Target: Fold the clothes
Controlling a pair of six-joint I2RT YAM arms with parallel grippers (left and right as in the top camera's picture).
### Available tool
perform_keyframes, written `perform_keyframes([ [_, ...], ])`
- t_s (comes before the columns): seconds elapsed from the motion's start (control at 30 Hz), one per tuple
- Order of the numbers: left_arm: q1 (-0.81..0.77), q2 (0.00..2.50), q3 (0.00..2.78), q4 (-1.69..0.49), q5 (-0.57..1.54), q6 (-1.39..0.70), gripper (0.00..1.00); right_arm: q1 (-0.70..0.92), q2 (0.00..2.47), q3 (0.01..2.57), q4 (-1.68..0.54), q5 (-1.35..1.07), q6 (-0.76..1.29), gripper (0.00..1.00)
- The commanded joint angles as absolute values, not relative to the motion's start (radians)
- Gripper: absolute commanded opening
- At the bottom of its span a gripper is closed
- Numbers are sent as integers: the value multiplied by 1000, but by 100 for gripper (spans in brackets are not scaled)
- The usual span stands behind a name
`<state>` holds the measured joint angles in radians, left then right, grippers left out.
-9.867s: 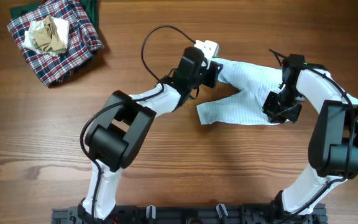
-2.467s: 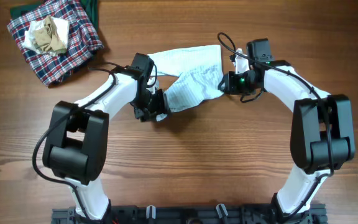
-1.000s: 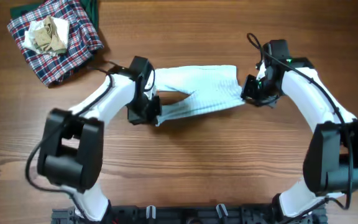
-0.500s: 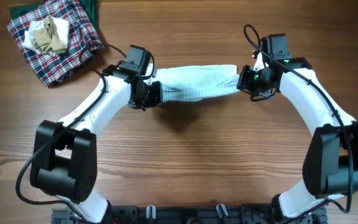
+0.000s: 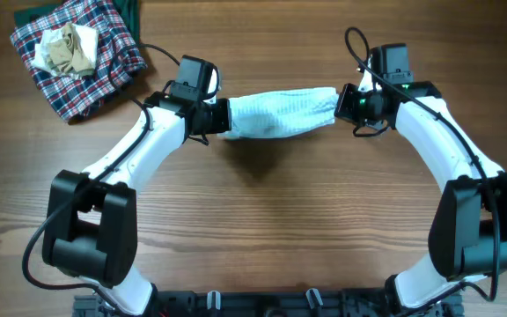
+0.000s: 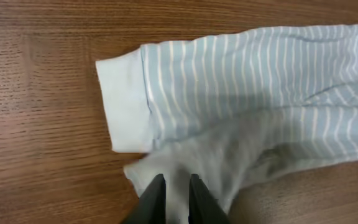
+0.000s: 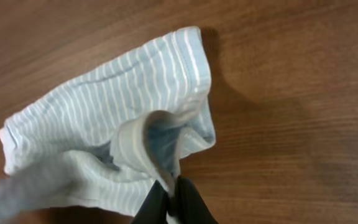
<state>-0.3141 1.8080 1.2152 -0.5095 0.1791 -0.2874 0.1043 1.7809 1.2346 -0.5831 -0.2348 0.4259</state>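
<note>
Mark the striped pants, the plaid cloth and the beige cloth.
pants (image 5: 282, 113): overhead view, middle of the striped fabric.
plaid cloth (image 5: 117, 53): overhead view, its right part, beside the beige cloth.
beige cloth (image 5: 70, 48): overhead view, its crumpled middle.

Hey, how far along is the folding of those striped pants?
Done: the striped pants lie doubled lengthwise into a narrow strip. In hand: the right end effector pinches one end; the left end effector sits at the cuff end, grip unclear. Left: likely folding the strip across and releasing.
</note>
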Motion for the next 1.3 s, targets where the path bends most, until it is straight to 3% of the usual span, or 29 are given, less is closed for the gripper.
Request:
perform_keyframes([
  [0.0,-308,1796,1209,-481,162,-264,17,131,1761,1236,-551,-220,429,5],
  [0.23,-308,1796,1209,-476,154,-260,17,137,1761,1236,-551,-122,449,4],
  [0.47,-311,1796,1209,-587,250,-274,28,137,1761,1235,-550,-104,464,4],
  [0.67,-311,1796,1209,-769,269,-480,35,137,1761,1235,-545,-92,474,4],
  [0.87,-329,1800,1209,-840,369,-538,61,137,1761,1235,-535,-93,474,4],
  [1.27,-430,1895,1209,-699,392,-709,60,137,1761,1235,-542,-93,471,4],
])
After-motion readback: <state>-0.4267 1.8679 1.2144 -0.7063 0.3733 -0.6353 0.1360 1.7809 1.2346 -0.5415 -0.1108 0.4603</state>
